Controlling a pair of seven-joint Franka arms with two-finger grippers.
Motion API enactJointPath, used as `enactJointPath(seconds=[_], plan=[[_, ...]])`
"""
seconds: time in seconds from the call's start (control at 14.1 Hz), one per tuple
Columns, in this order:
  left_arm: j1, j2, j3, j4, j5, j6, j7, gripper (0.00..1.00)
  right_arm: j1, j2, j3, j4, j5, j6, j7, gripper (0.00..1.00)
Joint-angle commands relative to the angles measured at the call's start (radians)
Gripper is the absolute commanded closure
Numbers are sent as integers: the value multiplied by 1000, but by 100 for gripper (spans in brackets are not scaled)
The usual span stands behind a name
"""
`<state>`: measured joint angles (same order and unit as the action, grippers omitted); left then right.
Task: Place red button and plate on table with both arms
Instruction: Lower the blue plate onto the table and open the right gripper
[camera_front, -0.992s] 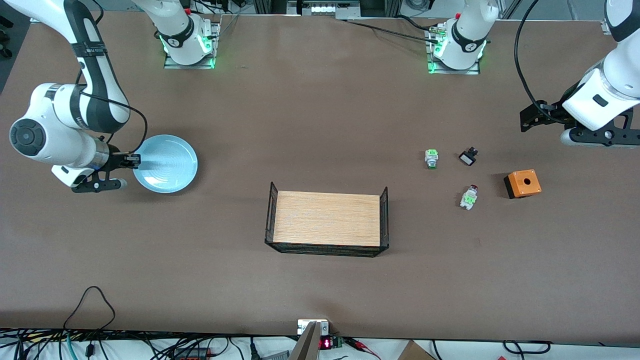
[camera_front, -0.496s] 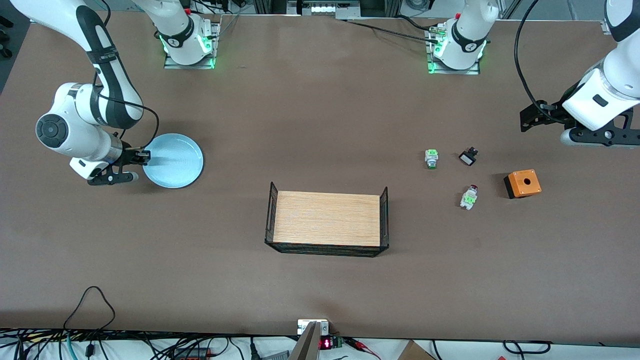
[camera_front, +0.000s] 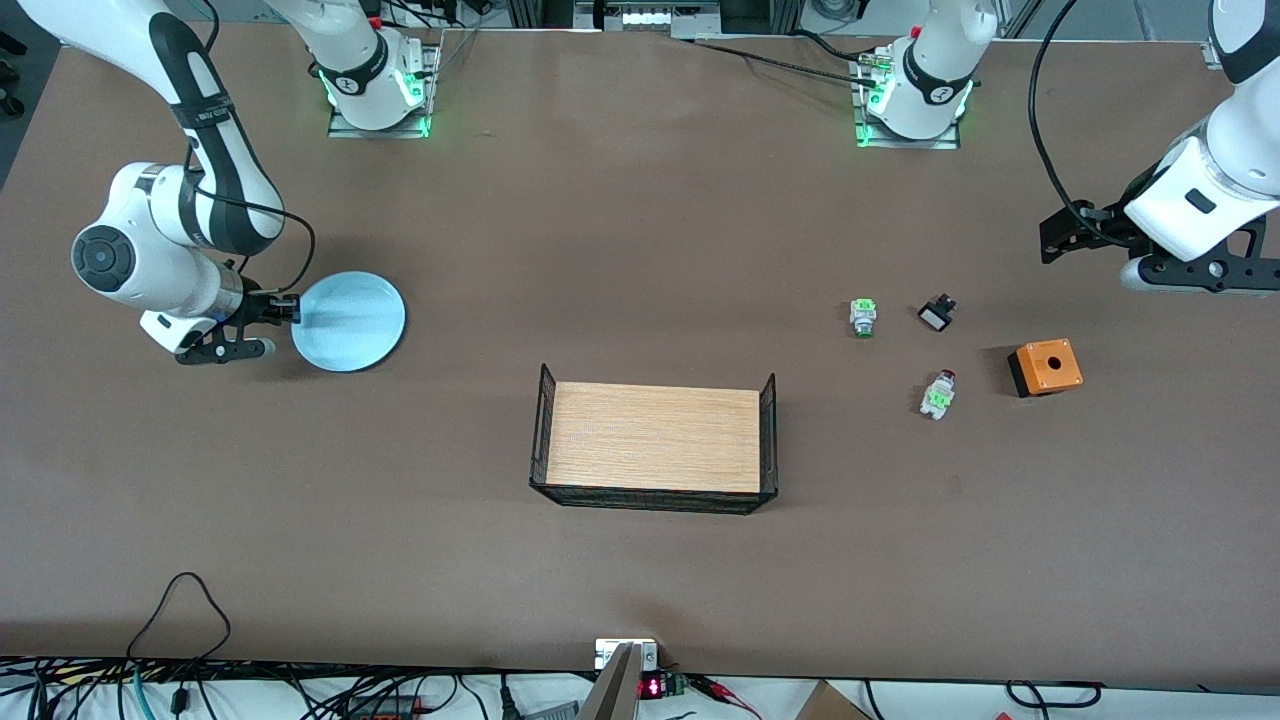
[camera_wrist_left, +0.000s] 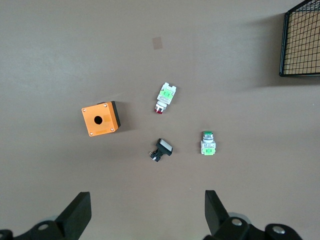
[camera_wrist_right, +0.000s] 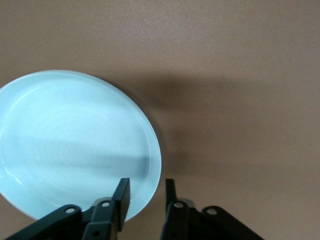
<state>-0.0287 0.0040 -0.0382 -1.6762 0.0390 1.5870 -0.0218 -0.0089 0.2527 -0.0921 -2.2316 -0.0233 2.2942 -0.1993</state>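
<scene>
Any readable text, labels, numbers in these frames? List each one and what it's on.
Nothing can be read as text.
Red digits on the small display at the table's camera-side edge: too small to read.
Label on the green-capped switch: blurred.
Round marks on the right arm's base and the left arm's base: unreadable.
Plate, orange box: no print visible.

You're looking at a robotics lab bench, not a home or shop. The table (camera_front: 640, 230) is one big worktop in plain matte brown, with two arm bases bolted at 11 and 1 o'clock (each glowing green at its foot). Bundled cables (camera_front: 180, 690) trail along the 6 o'clock edge beside a small red digit display (camera_front: 651, 687), and aluminium framing (camera_front: 640, 14) stands at 12 o'clock.
</scene>
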Motion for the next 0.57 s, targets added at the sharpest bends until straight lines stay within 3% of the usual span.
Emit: enactJointPath(seconds=[0.0, 0.14, 0.5], plan=[[3, -2, 0, 16, 10, -21, 6, 0, -16, -68, 15, 36, -1, -91, 5, 0], [3, -2, 0, 16, 10, -21, 6, 0, -14, -90, 17, 113, 2, -198, 40, 0], [3, -2, 0, 16, 10, -21, 8, 0, 35, -95, 20, 418, 5, -482, 120, 0]])
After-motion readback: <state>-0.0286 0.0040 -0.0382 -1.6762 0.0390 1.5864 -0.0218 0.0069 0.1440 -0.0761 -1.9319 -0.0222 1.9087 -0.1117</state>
